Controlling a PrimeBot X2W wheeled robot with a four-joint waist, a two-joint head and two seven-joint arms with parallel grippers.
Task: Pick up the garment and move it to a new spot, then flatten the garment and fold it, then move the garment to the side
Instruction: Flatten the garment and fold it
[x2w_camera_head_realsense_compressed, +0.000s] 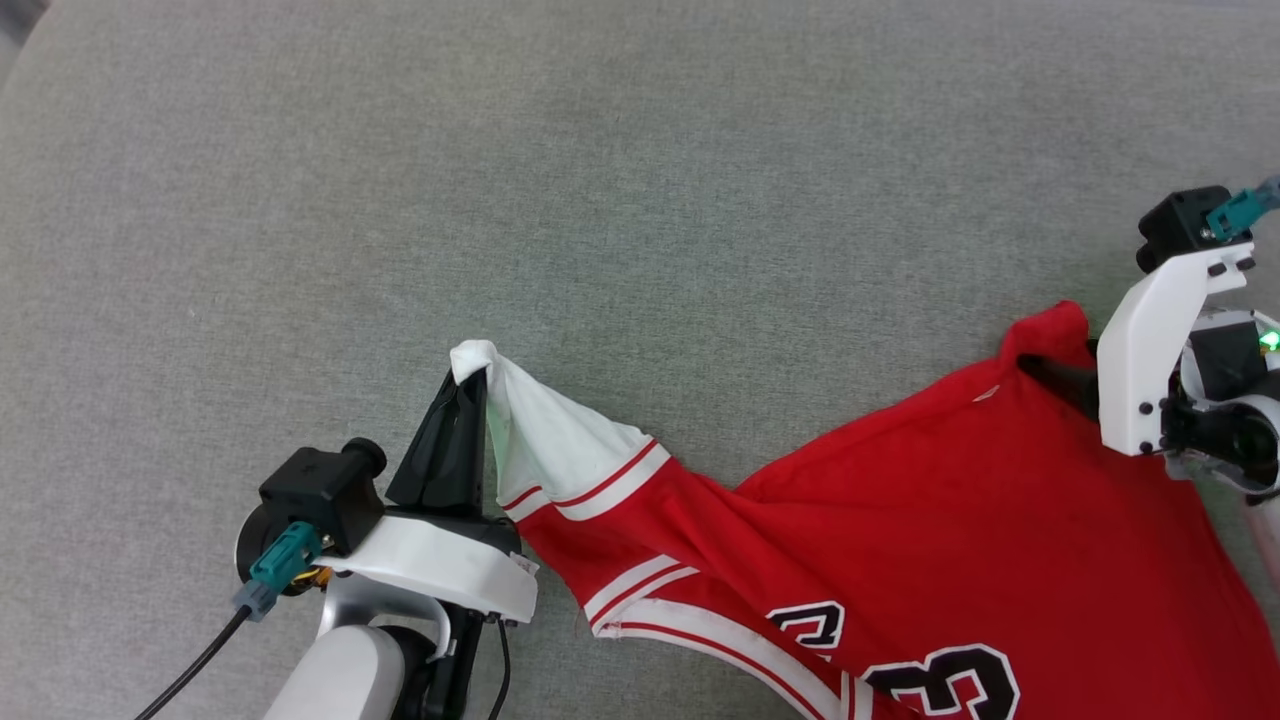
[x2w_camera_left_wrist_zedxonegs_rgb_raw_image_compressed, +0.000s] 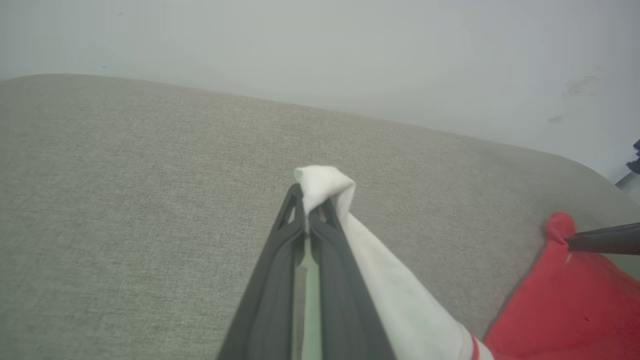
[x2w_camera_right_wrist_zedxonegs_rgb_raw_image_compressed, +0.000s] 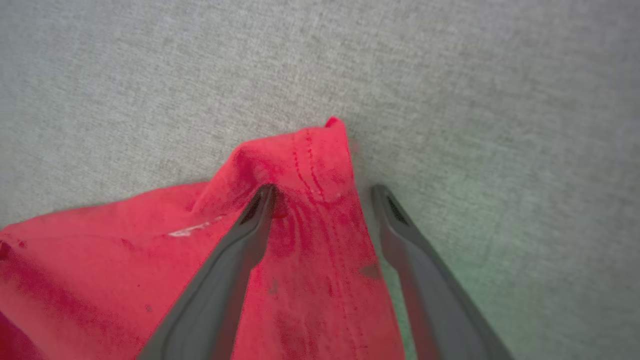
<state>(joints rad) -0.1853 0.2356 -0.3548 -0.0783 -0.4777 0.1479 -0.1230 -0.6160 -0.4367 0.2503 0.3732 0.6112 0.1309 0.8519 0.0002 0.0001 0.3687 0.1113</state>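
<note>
garment (x2w_camera_head_realsense_compressed: 900, 500) shows black white-outlined "3"; other lettering cut off.

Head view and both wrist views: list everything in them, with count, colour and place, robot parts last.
red jersey-style T-shirt with white short sleeves: one, red, white-striped trim, black number; lying lower right, one sleeve lifted.
grey woven fabric surface: one, grey, under everything.
pale wall: one, whitish, behind the surface.
left gripper: one, dark fingers shut on the white sleeve's tip, lower left.
right gripper: one, dark fingers open astride the shirt's raised red corner, right edge.
</note>
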